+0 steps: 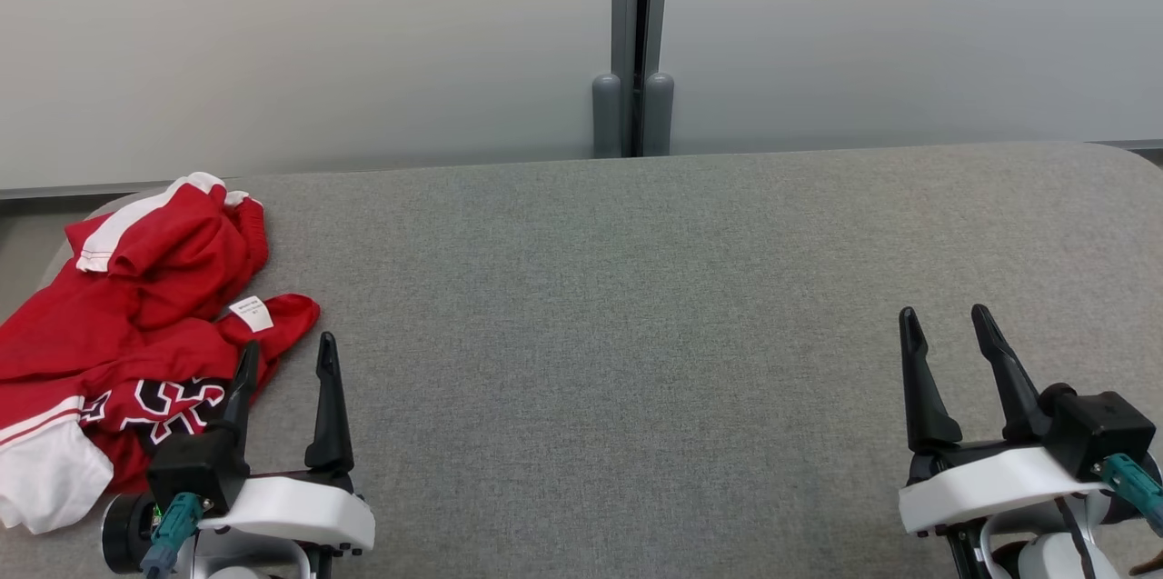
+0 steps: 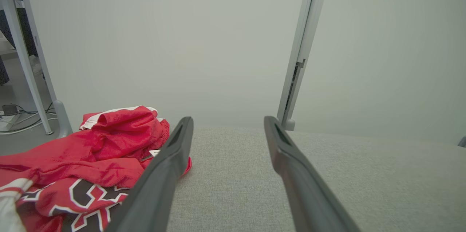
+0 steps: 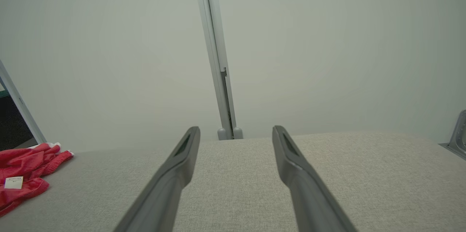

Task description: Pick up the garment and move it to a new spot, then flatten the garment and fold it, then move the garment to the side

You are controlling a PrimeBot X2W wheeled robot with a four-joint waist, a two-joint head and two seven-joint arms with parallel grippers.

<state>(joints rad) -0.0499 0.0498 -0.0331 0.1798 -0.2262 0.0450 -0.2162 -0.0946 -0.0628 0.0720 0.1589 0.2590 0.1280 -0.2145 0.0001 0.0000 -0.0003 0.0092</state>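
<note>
Where the grey fabric counter (image 1: pixel 636 334) lies nearest: left hand (image 1: pixel 287 344) and right hand (image 1: pixel 943 314), both spread, grasping nothing. At counter's left end: crumpled red-and-white garment (image 1: pixel 136 315), lettered print showing. Beyond counter's far edge: pale wall panels (image 1: pixel 318 43), grey post (image 1: pixel 633 34).

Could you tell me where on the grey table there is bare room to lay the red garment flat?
The broad stretch of table between the left gripper and the right gripper, back to the wall panels, is bare. The left end is crowded: the crumpled garment lies there, right beside the left gripper.
</note>
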